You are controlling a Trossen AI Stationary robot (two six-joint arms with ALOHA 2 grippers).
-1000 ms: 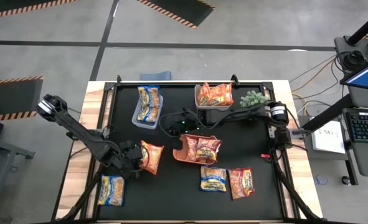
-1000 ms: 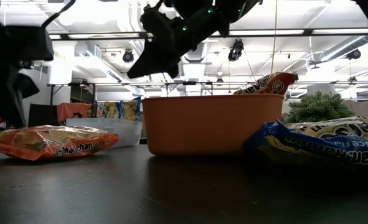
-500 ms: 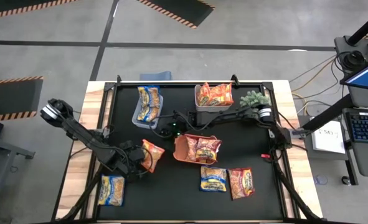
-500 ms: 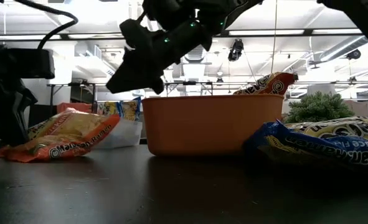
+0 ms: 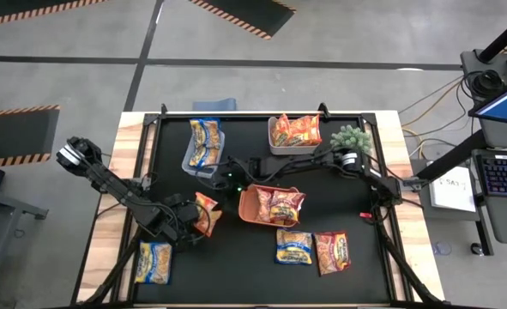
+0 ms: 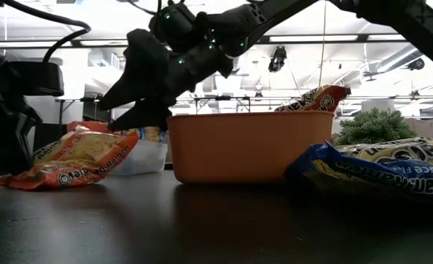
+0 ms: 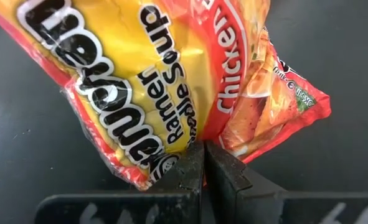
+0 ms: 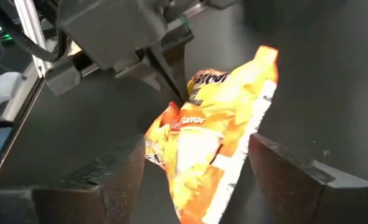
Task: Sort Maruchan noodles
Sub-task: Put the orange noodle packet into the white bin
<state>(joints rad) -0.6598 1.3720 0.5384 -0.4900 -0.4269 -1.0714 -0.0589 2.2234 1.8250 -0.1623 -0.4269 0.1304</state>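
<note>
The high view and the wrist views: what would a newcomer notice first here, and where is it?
First comes the orange noodle packet, pinched at one edge by the left gripper and tilted up from the black table on its left part. The right gripper reaches across with its fingers open toward that same packet. Next to them, at the table's middle, the orange bin already holds red packets.
</note>
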